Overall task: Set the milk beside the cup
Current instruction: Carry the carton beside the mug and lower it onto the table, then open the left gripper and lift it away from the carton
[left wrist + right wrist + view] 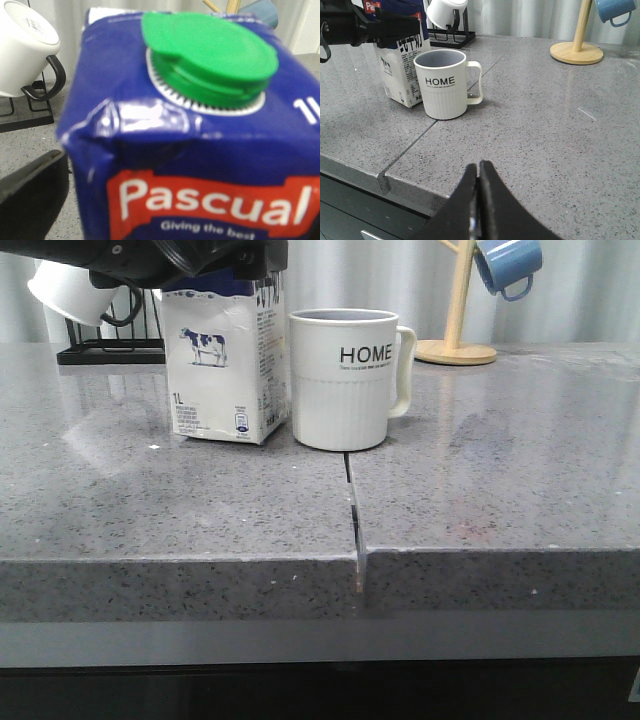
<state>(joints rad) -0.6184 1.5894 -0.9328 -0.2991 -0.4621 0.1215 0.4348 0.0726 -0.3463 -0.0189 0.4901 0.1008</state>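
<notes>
The milk (pixel 225 370) is a white carton with a cow picture, a blue top and a green cap (pixel 210 55). It stands on the grey counter, just left of the cup (pixel 345 370) with a very small gap. The cup is a white ribbed "HOME" mug whose handle points right. My left gripper (pixel 215 260) is at the carton's top. Its one visible finger (pixel 30 195) lies against the carton's side and the other finger is hidden. The right wrist view shows the milk (pixel 400 75), the cup (pixel 445 85) and my right gripper (pixel 479 167), shut and empty above the counter's front.
A black rack (pixel 110 345) with a white black-handled mug (pixel 70 290) stands behind the milk. A wooden mug tree (pixel 455 340) holding a blue mug (pixel 508 265) stands at the back right. A seam (pixel 352 510) runs to the counter's front edge.
</notes>
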